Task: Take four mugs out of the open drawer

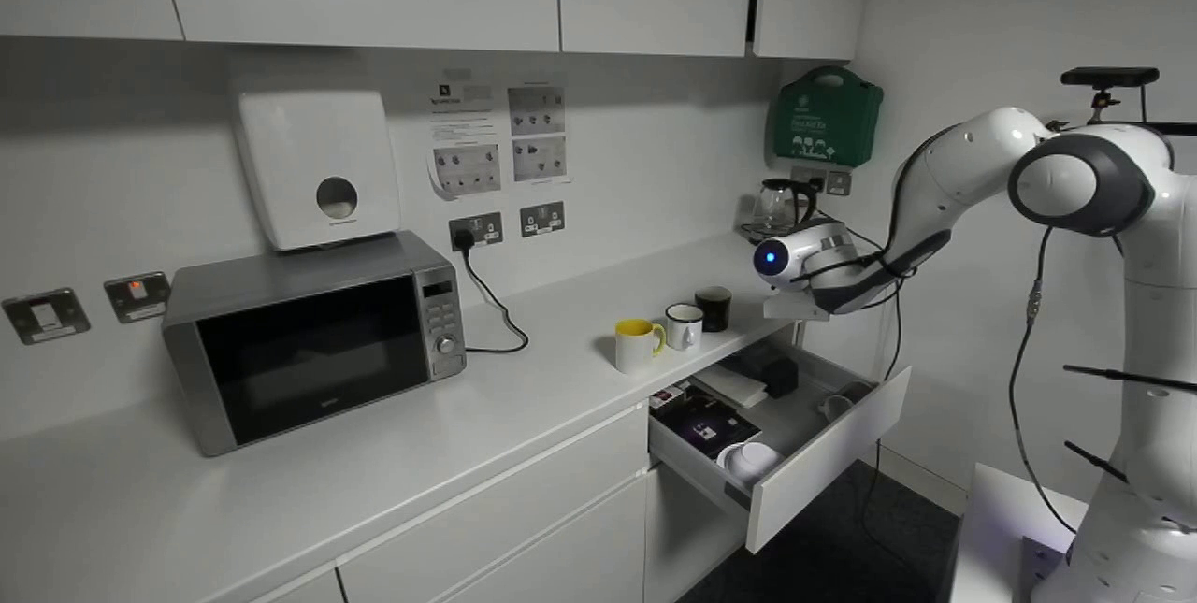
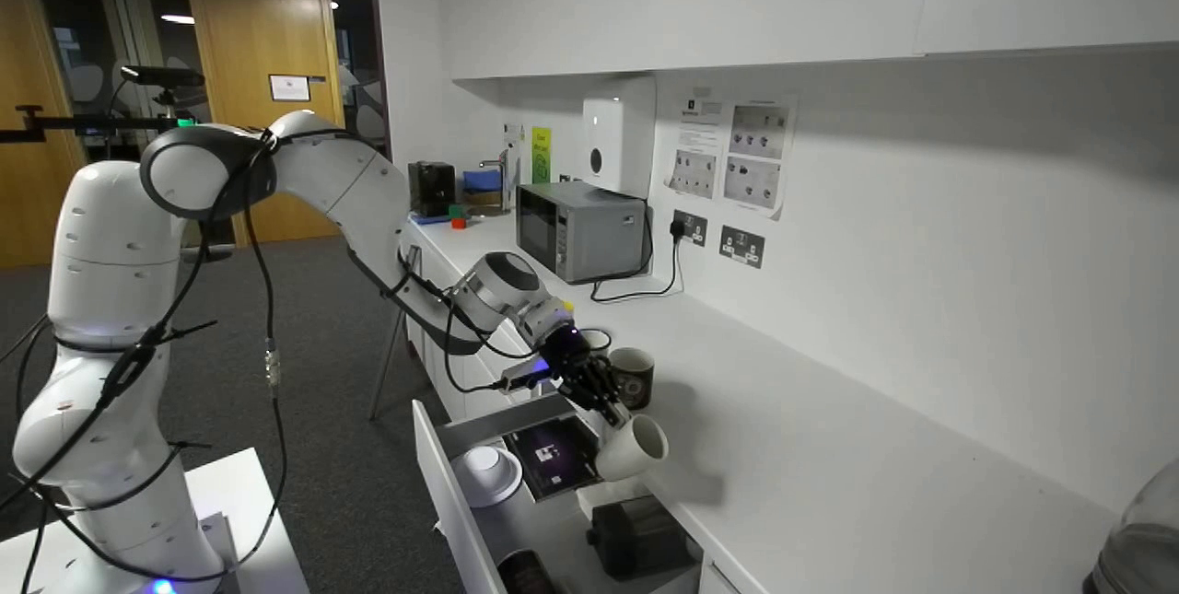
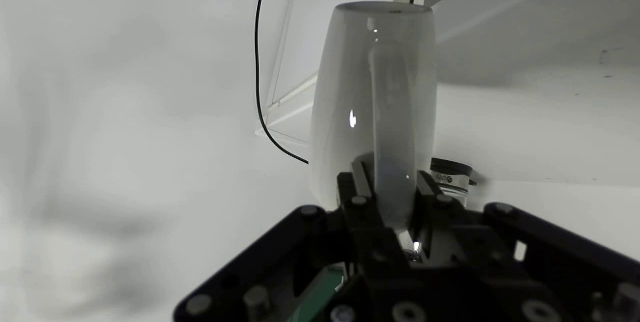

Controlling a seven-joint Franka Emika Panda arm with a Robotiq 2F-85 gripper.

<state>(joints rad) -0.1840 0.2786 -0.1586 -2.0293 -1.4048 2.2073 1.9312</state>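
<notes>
My gripper (image 3: pixel 391 182) is shut on the handle of a whitish mug (image 3: pixel 340 112). In an exterior view the gripper (image 2: pixel 615 412) holds this mug (image 2: pixel 626 451) tilted by the counter edge, above the drawer's inner side. I cannot tell whether it touches the counter. A yellow-and-white mug (image 1: pixel 634 348), a white dark-rimmed mug (image 1: pixel 685 327) and a dark mug (image 1: pixel 713 309) stand on the counter; the dark mug (image 2: pixel 632 379) also shows beyond the gripper. The open drawer (image 1: pixel 828 463) holds a white cup on a saucer (image 1: pixel 751 461) and another mug (image 1: pixel 835 408).
The drawer also holds a flat black box (image 2: pixel 554 454), a black device (image 2: pixel 636 539) and a dark cylinder (image 2: pixel 525 573). A microwave (image 1: pixel 318 341) stands on the counter (image 1: pixel 524 416). A glass jug (image 1: pixel 778 207) and a green first aid case (image 1: pixel 828 117) are by the corner.
</notes>
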